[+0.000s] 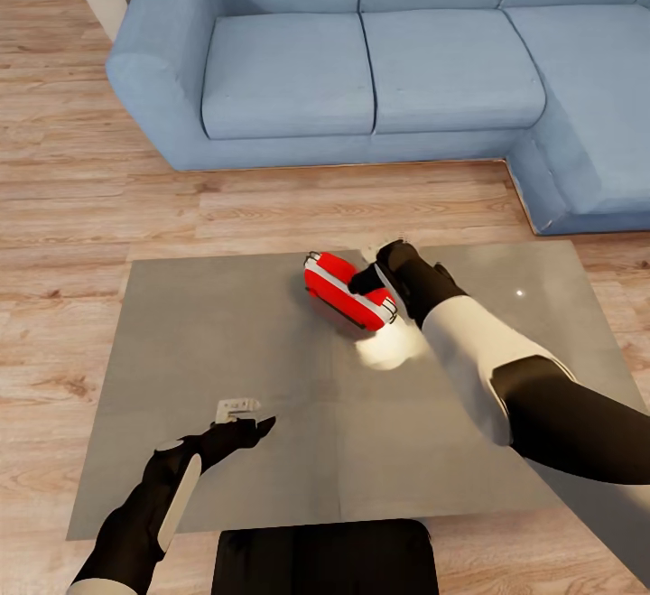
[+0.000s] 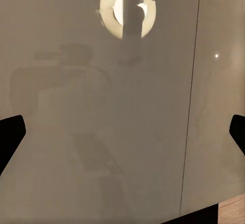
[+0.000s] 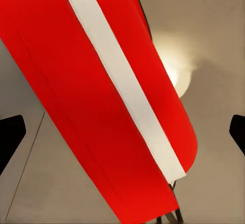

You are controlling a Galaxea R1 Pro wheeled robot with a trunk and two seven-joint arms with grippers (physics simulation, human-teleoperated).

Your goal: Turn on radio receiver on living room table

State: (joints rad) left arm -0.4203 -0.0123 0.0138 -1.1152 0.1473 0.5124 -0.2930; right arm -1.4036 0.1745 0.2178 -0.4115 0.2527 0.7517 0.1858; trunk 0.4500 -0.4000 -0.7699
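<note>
The red radio receiver [image 1: 348,290] lies on the shiny grey table [image 1: 298,450]. The right gripper [image 1: 372,277] sits right above it, wide open, holding nothing. A blue sofa [image 1: 361,62] stands behind on wood floor [image 1: 72,180].

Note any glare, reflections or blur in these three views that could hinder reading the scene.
Head view: sharp, with a bright lamp glare on the table beside the radio receiver, under the right gripper. Left wrist view: the glossy top mirrors a round lamp and a faint arm shape. Right wrist view: the receiver sits very close and is cropped; a soft glare shows behind it.
</note>
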